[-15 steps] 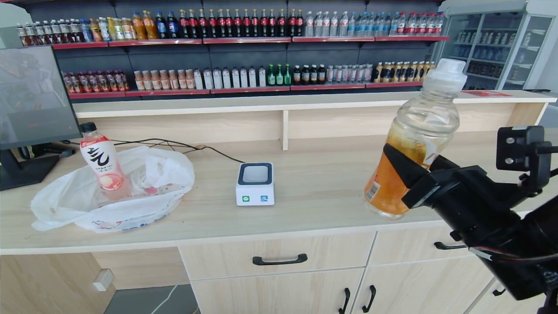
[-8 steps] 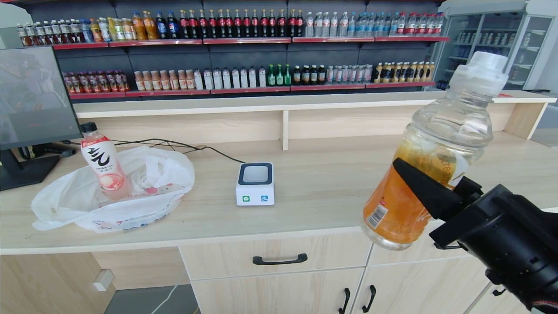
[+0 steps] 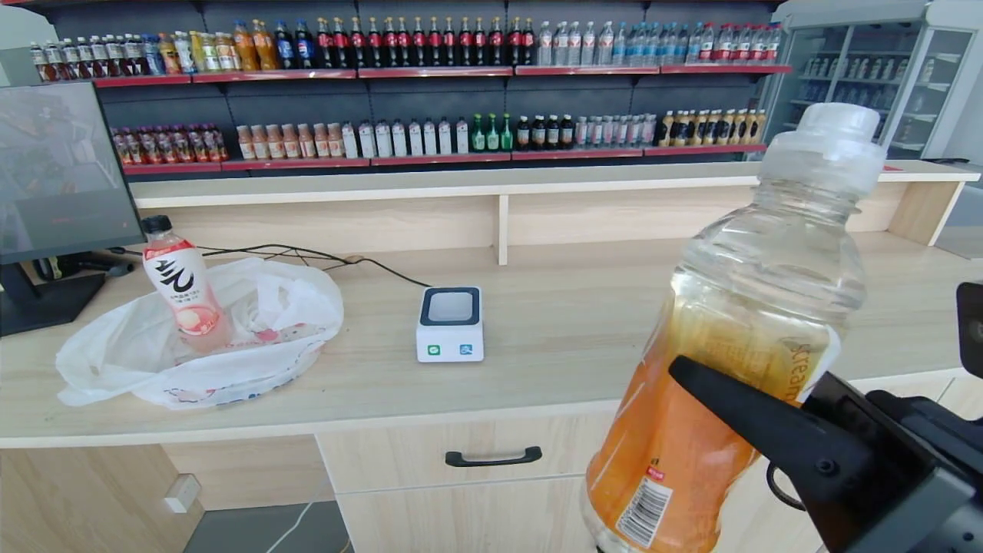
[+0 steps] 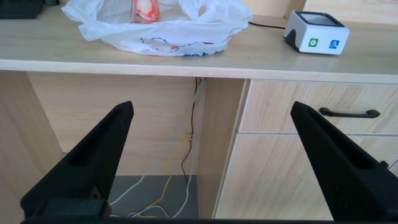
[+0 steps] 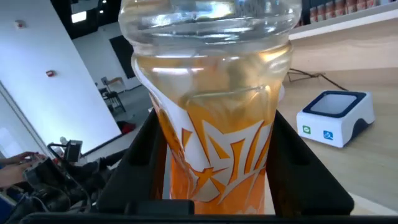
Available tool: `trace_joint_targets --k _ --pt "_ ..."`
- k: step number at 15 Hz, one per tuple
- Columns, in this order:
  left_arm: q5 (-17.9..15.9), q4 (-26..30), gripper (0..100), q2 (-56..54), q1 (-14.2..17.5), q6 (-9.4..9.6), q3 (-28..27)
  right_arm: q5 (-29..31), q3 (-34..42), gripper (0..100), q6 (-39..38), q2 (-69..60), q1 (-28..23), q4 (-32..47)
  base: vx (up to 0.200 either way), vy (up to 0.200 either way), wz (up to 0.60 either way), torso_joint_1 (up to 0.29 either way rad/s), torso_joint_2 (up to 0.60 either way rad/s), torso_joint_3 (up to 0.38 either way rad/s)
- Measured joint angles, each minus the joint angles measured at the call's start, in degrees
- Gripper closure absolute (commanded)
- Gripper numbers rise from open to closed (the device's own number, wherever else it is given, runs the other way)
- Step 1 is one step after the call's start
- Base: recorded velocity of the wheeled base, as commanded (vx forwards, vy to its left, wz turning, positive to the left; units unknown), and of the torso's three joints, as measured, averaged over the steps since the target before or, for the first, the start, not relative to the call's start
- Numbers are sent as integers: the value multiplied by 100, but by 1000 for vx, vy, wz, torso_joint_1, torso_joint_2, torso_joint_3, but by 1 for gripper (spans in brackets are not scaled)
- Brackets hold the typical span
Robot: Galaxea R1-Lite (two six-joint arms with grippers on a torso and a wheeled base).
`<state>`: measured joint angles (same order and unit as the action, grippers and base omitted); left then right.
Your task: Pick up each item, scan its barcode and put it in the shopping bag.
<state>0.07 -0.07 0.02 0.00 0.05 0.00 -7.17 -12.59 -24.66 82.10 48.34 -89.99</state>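
Observation:
My right gripper is shut on an orange drink bottle with a white cap, held tilted in the air off the counter's front right edge, barcode low on its label. In the right wrist view the bottle sits between both black fingers. The white barcode scanner stands mid-counter. A white shopping bag lies at the left with a pink bottle upright in it. My left gripper hangs open and empty just above counter height, facing the cabinet front under the bag and scanner.
A monitor stands at the counter's far left, with black cables running behind the bag. A raised back ledge borders the counter. Drawers with black handles lie below. Shelves of bottles fill the back wall.
The right gripper has carried the orange bottle toward the head camera. The bag, pink bottle and scanner have stayed put.

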Motion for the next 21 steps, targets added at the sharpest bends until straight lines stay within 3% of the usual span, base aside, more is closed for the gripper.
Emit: trace_joint_targets --k 8,21 --pt "-2 0 0 0 0 5 0 -229 -157 100 -1146 -156 -455 7 0 0 0 0 0 0" --pt "0 0 0 0 0 0 0 -468 -656 100 -1207 -41 -485 5 0 0 0 0 0 0"
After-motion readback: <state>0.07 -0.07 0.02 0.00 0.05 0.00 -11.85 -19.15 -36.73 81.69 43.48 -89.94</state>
